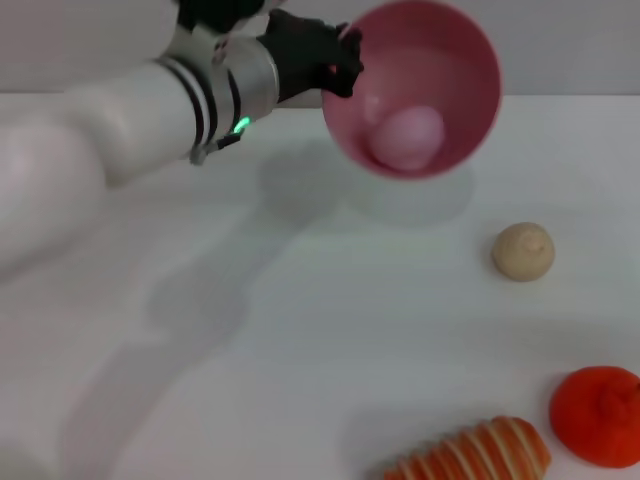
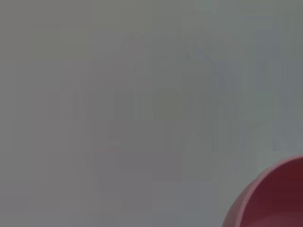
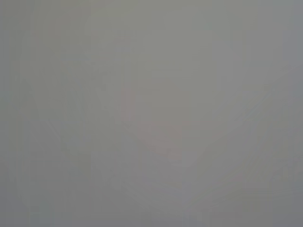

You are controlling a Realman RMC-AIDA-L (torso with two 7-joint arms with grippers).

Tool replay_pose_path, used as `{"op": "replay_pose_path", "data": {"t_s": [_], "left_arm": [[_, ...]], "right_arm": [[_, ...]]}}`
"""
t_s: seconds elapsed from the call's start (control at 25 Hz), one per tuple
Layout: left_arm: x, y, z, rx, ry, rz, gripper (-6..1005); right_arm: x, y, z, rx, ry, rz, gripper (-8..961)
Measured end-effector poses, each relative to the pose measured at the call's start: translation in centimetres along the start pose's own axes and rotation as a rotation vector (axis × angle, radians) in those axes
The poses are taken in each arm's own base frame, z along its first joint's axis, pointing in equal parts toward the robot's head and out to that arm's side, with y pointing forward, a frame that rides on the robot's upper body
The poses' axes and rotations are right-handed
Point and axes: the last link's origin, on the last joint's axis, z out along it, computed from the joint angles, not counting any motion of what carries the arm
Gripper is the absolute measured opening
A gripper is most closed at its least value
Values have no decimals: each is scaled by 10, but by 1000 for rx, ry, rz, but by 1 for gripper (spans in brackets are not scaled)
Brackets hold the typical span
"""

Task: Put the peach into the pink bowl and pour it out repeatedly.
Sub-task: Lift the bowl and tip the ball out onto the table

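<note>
Over the far left of the desk [image 1: 300,330], the left arm reaches in from the robot's left side, white with a dark band and a small green light near the wrist. Its black left pincer [image 1: 335,62] is clenched on the left rim of the pink bowl [image 1: 450,60], holding it lifted clear of the desk and tipped so that the open mouth faces toward the head camera. The peach [image 1: 405,137] lies inside the bowl, resting against the lowest part of the inner wall, close to the lower rim. A soft shadow of the bowl falls on the desk directly below it. In the left wrist view only a curved edge of the pink bowl [image 2: 274,198] shows at one corner against a plain grey blur. To the right of the bowl and nearer the robot, a beige ball [image 1: 523,250] sits on the desk, well apart from the bowl. Nearer still, at the front edge, lies a striped orange-and-cream item [image 1: 475,452], and just beside it on the right an orange-red fruit [image 1: 598,415]. The right pincer appears in no view.
</note>
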Motion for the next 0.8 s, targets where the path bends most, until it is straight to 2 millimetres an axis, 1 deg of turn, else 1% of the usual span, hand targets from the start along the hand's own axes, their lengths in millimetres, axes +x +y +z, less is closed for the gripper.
{"op": "replay_pose_path", "data": {"t_s": [0.04, 0.08, 0.12, 0.16, 0.24, 0.36, 0.56, 0.68, 0.8], "left_arm": [[-4, 4, -4, 27, 57, -1, 47], [-6, 6, -5, 36, 76, -1, 47], [-12, 13, -11, 68, 145, 10, 47], [-12, 13, -11, 68, 145, 10, 47], [-16, 23, -15, 84, 201, 23, 47], [-22, 34, -16, 94, 254, 47, 47], [-29, 52, -16, 92, 342, 107, 46], [-33, 62, -23, 102, 430, 155, 46], [-37, 64, -30, 129, 505, 190, 46]], "right_arm": [[-2, -4, -4, 23, -9, -2, 432], [-6, -14, -13, 72, -28, -9, 432], [-9, -18, -17, 92, -39, -13, 432], [-9, -18, -17, 92, -39, -13, 432], [-15, -25, -24, 127, -63, -21, 432], [-20, -31, -29, 153, -86, -24, 431], [-22, -33, -26, 153, -94, -23, 431], [-22, -32, -22, 141, -96, -21, 431], [-22, -31, -18, 135, -99, -17, 431]]}}
